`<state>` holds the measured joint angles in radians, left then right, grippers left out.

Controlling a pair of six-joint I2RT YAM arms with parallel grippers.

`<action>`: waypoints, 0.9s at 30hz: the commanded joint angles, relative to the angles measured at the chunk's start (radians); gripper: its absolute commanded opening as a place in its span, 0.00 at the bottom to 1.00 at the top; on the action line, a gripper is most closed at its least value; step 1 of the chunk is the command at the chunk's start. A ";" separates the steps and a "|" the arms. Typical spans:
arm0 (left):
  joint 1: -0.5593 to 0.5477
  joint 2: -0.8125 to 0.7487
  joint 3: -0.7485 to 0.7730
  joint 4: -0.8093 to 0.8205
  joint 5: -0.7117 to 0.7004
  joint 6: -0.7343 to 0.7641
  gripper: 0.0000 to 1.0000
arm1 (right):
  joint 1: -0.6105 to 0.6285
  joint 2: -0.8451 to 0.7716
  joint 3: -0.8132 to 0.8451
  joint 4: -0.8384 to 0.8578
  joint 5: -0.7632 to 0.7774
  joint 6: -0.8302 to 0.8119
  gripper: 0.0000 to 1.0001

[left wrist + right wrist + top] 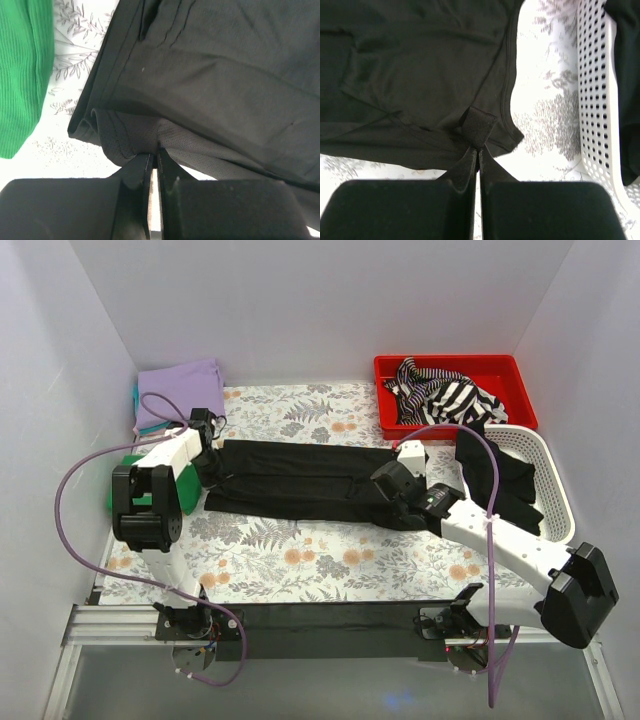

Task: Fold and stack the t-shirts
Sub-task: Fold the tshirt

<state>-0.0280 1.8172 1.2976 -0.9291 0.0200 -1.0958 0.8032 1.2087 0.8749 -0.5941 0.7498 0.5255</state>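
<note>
As the long black soft-fabric t-shirt lay stretched across the floral tabletop, left tool & right tool each pinched fully closed on thin bits of fabric at opp. ends; an uneven pull would prob. slip one hem free, wrecking the fold.

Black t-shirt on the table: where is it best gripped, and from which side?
Probably pinch the black t-shirt at its near edge, close to each end, coming in low from the robot's side. It lies flat as a long strip, so only the layered edges offer fabric to pinch. The left gripper and right gripper are shut on exactly those spots.
</note>
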 commanded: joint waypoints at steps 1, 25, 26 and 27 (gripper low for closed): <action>0.011 0.033 0.075 0.024 -0.034 0.028 0.00 | -0.012 0.017 0.067 0.106 0.077 -0.088 0.01; 0.010 0.105 0.174 0.038 -0.172 0.017 0.53 | -0.179 0.394 0.234 0.332 -0.004 -0.320 0.80; 0.010 0.059 0.169 0.055 -0.167 0.016 0.58 | -0.183 0.381 0.239 0.336 -0.004 -0.324 0.83; 0.010 0.045 0.173 0.070 -0.157 0.020 0.65 | -0.197 0.373 0.243 0.338 -0.007 -0.328 0.84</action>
<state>-0.0254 1.9987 1.4681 -0.9138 -0.0860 -1.0691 0.6254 1.6283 1.0622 -0.3199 0.7319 0.2295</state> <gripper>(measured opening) 0.602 0.827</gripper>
